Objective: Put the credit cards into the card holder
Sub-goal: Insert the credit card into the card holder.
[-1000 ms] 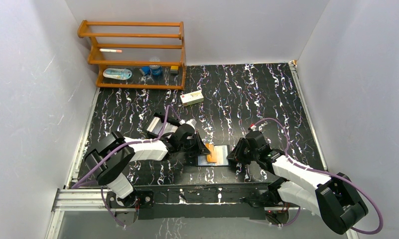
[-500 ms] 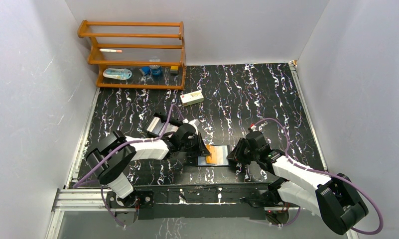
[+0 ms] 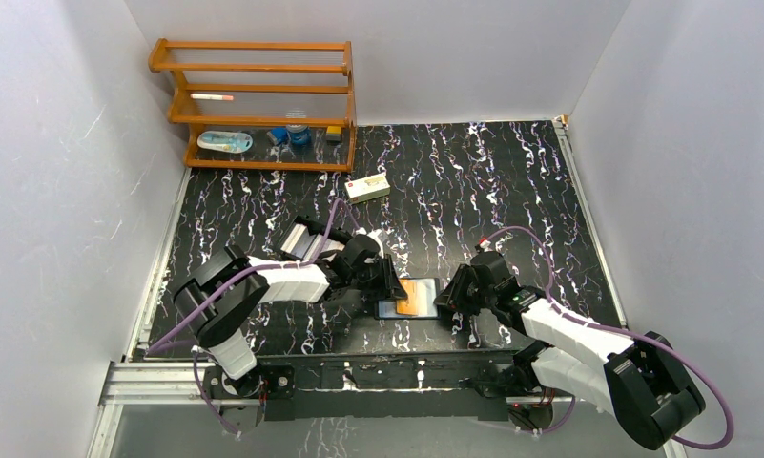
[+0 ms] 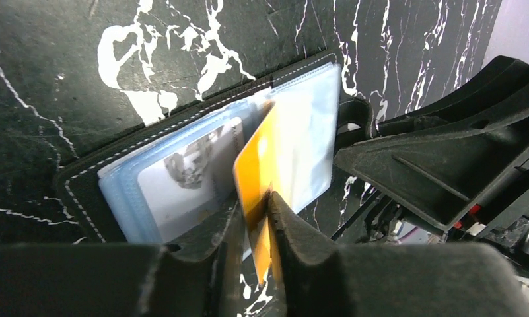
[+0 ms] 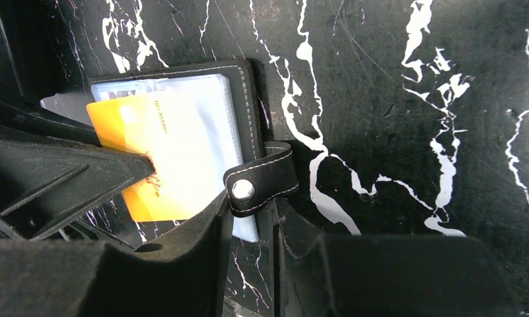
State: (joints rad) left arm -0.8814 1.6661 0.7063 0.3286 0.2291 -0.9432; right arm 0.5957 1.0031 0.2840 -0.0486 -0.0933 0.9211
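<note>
Card [image 4: 256, 150] inside left pincer [image 4: 253, 206], over holder [image 4: 83, 193].

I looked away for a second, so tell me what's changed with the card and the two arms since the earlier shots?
The left gripper, now opening around the orange credit card, moved very slightly right. It carried the card further over the right half of the open card holder and seemingly laid it flatter. The right gripper stayed clamped at the holder's snap-tab edge, and the holder itself did not shift.
</note>
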